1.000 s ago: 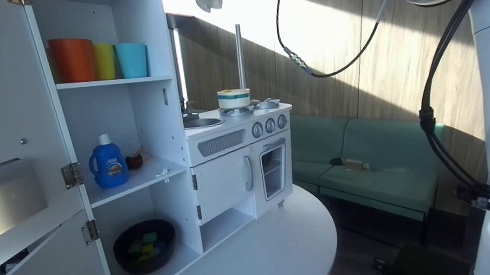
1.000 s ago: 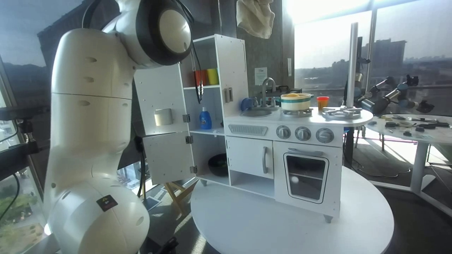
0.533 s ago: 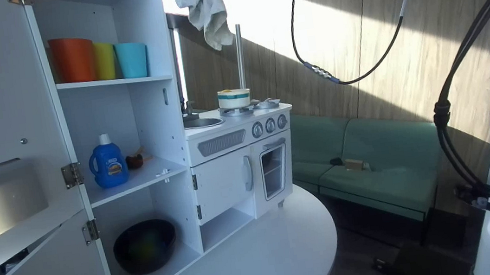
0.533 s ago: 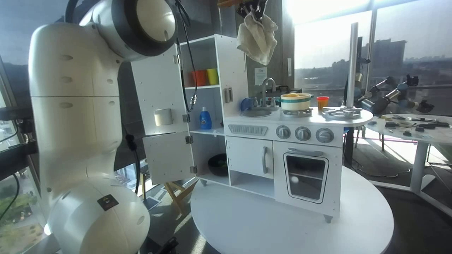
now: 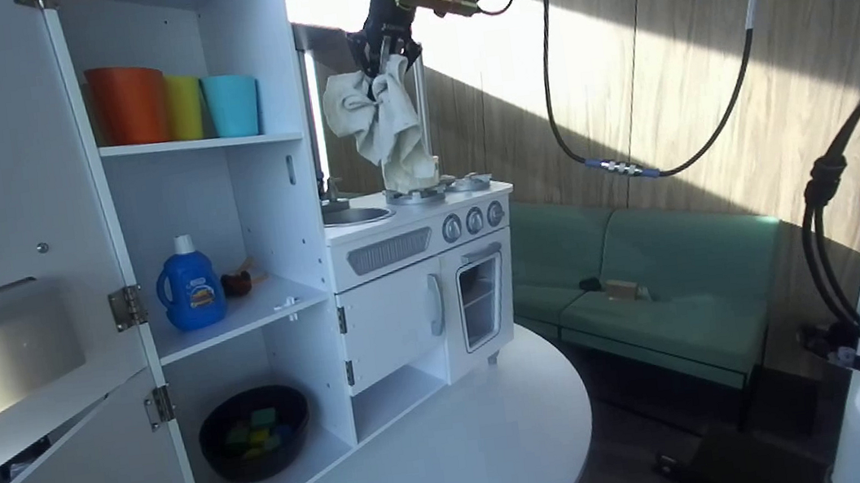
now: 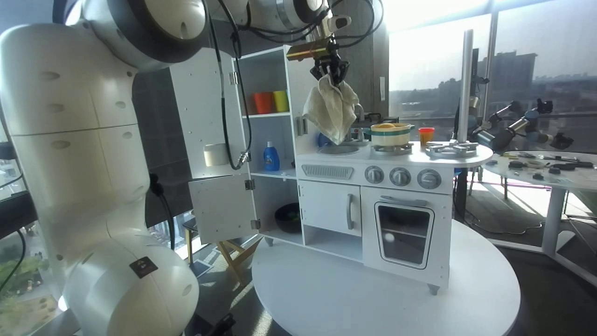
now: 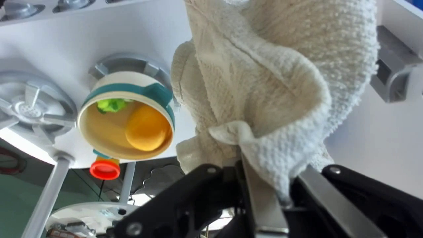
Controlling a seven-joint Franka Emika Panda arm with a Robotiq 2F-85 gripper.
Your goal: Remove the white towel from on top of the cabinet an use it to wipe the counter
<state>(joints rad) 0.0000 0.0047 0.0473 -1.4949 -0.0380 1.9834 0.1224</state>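
Black two-finger pincer: came down versus half a second earlier, when both exterior views cropped it at the top. Was grasping the bunched white terry towel.
Towel: hung from the pincer, off the tall white cabinet, near the grey round sink. Lower than before; newly hid most of the cream, teal-banded pot in an exterior view. Contact with the white counter: none.
White arm with black joint bands: big joint slid nearer the edge in both exterior views.
Cabinet: contents looked unmoved.
Grey ribbed burners: 2, one under the pot.
Pot: 1, holding 2, a yellow-orange round piece and a bright-green piece.
Orange tub with red lid: 1, just beside the pot.
Grey round knobs: 3.
Tapered cups: 3 made out on the cabinet's top level, orange, yellow, light blue.
Blue bottle with white cap: 1, middle level.
Round black bowl: 1, bottom level; coloured pieces inside too dim to count.
Round white desk: 1 under cabinet and counter.
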